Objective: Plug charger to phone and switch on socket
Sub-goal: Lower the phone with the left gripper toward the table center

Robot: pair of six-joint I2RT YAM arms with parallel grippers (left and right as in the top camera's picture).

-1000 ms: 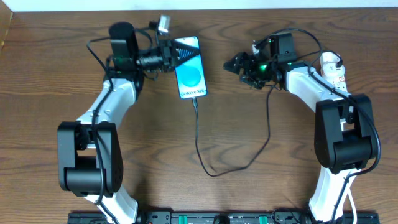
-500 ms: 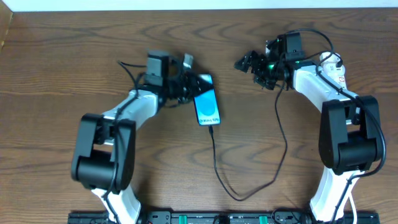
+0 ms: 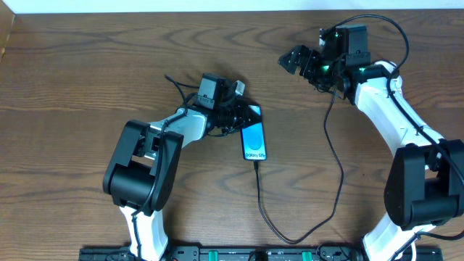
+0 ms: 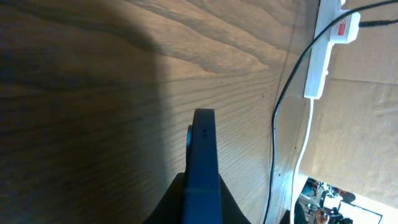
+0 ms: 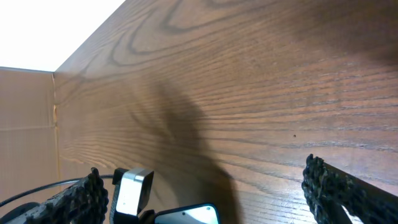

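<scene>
Left fingers (image 4: 169,206) pinch the blue-screened phone (image 3: 254,139), black charger (image 3: 259,190) plugged in; right fingers (image 5: 329,186) spread wide, empty.

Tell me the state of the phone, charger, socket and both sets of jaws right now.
phone: screen lit, charger plugged in, held at one end.
charger: tip in phone; plug end unclear.
socket: switch position unreadable.
left jaws: shut on phone.
right jaws: wide open, empty.
</scene>
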